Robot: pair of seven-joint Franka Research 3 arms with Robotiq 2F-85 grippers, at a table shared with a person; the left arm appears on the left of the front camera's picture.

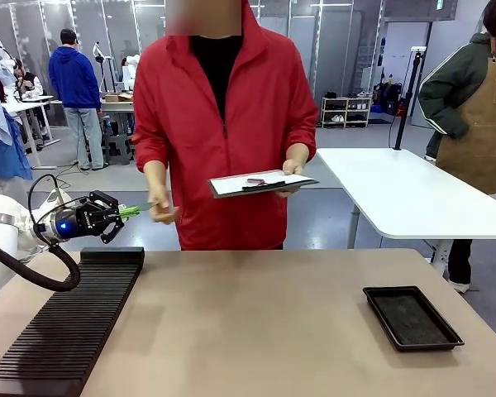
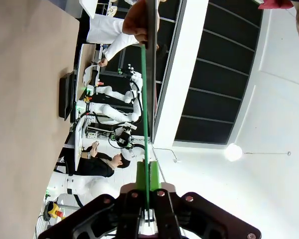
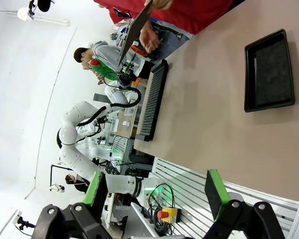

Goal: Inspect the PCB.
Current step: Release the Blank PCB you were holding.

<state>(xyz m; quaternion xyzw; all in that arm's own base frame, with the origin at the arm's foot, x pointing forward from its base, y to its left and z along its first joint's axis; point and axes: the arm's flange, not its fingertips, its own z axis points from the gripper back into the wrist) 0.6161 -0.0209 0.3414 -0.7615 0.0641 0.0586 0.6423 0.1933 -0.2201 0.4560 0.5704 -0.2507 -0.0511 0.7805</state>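
Rack (image 1: 66, 322) comes first: it is black, has many slots, and lies on the left of the bench (image 1: 256, 331). Above its far end the left jaws are shut on the PCB (image 1: 136, 211), with the green pads (image 2: 141, 175) pressed on one end. The PCB sticks out in the air toward the person. The person's hand (image 1: 162, 212) is at its far end and seems to pinch it, but I cannot be sure.

I think the PCB is light and stiff. It is thin, so it could bend or crack if squeezed hard. The bare edges look like the best place to hold it. It is green, and so thin that from the side it looks like a line. Its face is turned away, so no pattern can be seen.

Next, the person's other hand (image 1: 294, 157) holds a clipboard (image 1: 260, 184). A black tray (image 1: 412, 317) lies on the right of the bench. The right jaws are wide open and hold nothing.
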